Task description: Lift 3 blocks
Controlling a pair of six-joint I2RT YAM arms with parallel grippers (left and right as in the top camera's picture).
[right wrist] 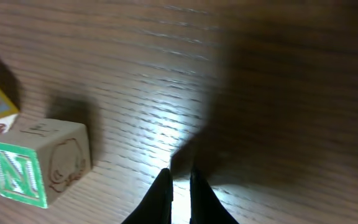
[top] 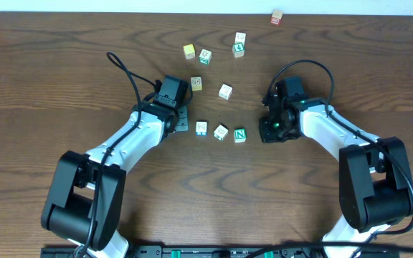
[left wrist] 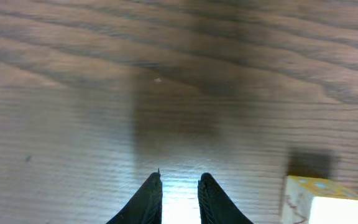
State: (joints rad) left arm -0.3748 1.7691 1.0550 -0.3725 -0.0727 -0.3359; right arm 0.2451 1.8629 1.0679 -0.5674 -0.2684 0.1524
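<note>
Three blocks lie in a row on the table between my arms: one with teal marks (top: 201, 128), a whitish one with a faint tan mark (top: 221, 132), and one with a green "N" (top: 239, 135). My left gripper (top: 183, 119) sits just left of the row. In the left wrist view its gripper (left wrist: 180, 186) has a narrow gap with only bare table in it, and a block (left wrist: 325, 200) shows at the lower right. My right gripper (top: 267, 130) sits just right of the N block (right wrist: 36, 168). In the right wrist view that gripper (right wrist: 180, 180) is almost shut and holds nothing.
Farther back lie more cubes: a yellow one (top: 188, 51), a pale one (top: 205, 56), a green-marked one (top: 239, 44), a yellowish one (top: 196, 83) and a whitish one (top: 225, 91). A reddish cube (top: 277, 17) sits near the far edge.
</note>
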